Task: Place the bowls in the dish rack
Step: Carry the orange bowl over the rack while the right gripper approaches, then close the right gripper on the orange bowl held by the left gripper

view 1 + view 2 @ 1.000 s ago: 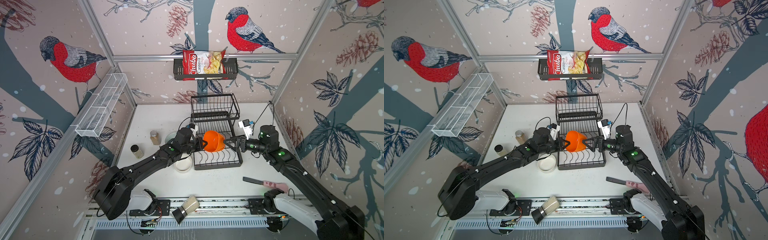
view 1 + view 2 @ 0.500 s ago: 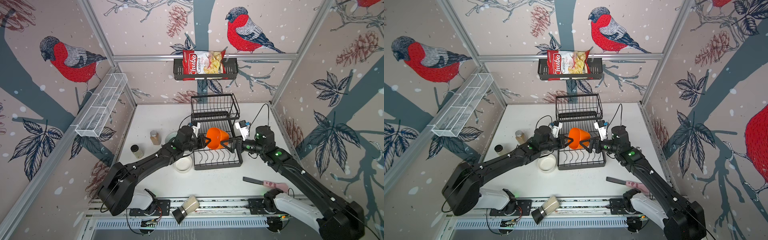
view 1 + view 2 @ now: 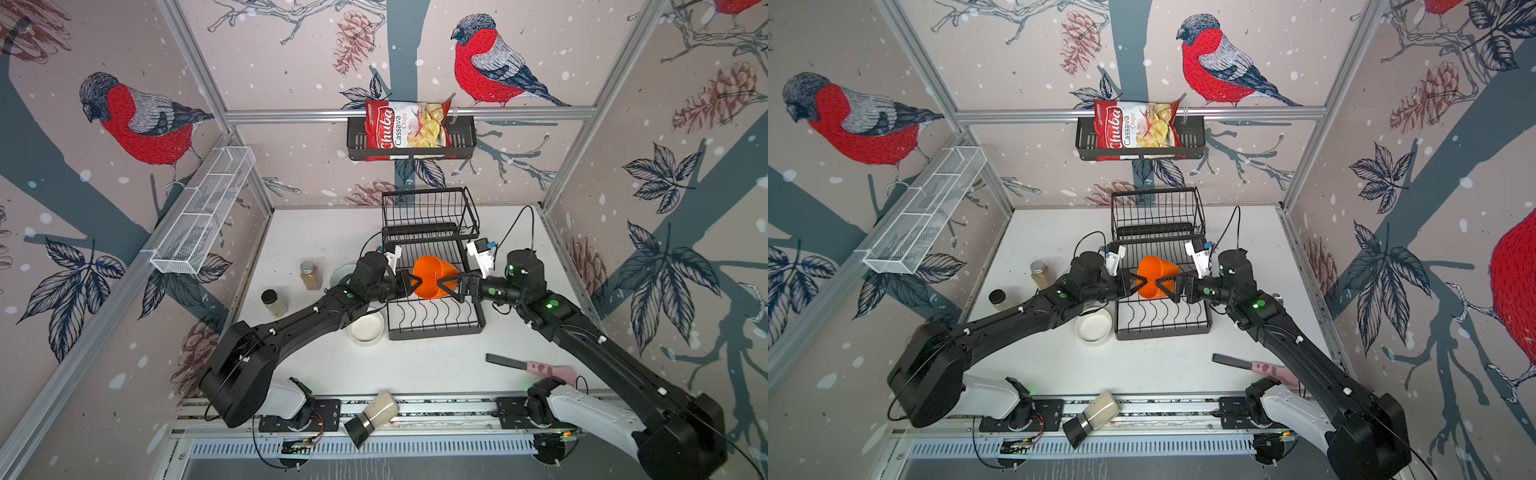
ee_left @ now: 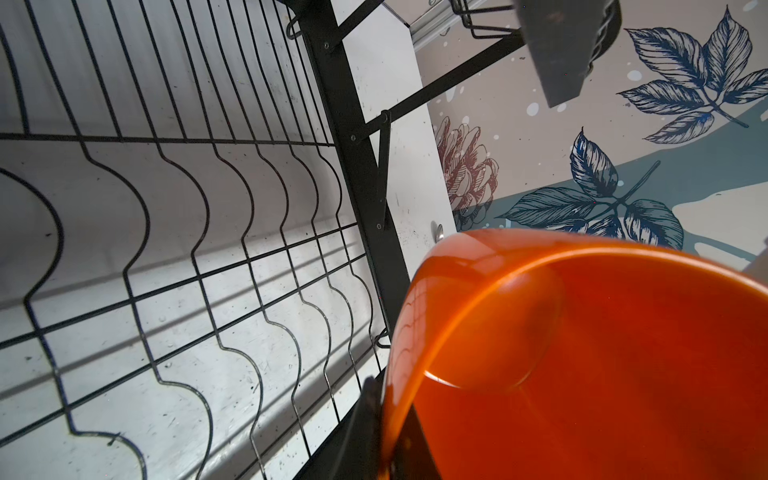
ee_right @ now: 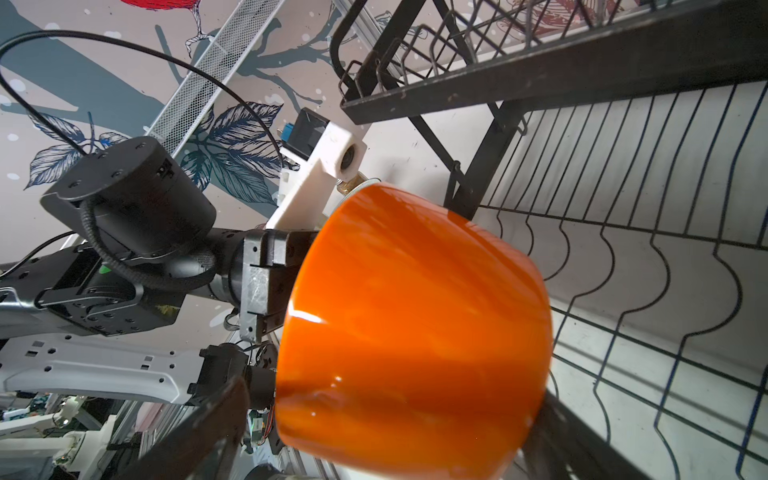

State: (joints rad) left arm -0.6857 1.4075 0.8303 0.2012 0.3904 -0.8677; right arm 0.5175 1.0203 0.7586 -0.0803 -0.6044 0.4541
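Your left claw (image 3: 413,283) (image 3: 1137,285) is clenched on the rim of the orange bowl (image 3: 432,276) (image 3: 1154,275), gripping it at the bowl's 9 o'clock side in both top views. The bowl is tipped on its side, and the left wrist view looks straight into its open mouth (image 4: 582,353). It hangs over the lower tier of the dish rack (image 3: 436,330) (image 3: 1163,326), above the back of the wavy slots (image 4: 166,249) and just in front of the raised basket tier. Your right claw (image 3: 449,289) (image 3: 1165,287) comes in from 3 o'clock with its jaws spread wide. The right wrist view shows the bowl's outer wall (image 5: 411,324) between its two fingers, with the rack wires (image 5: 665,249) behind. Whether those fingers touch the bowl you cannot tell from here. On the table, a white bowl (image 3: 365,328) (image 3: 1094,328) sits upright just beside the rack at its 8 o'clock corner. A pale teal bowl (image 3: 343,272) shows at the rack's 10 o'clock, partly hidden behind your left arm. Two spice jars (image 3: 311,275) (image 3: 274,303) stand farther out toward 9 o'clock. A pink-handled tool (image 3: 532,366) lies at about 4 o'clock from the rack, partly under your right arm. No bowl sits in the rack slots yet.
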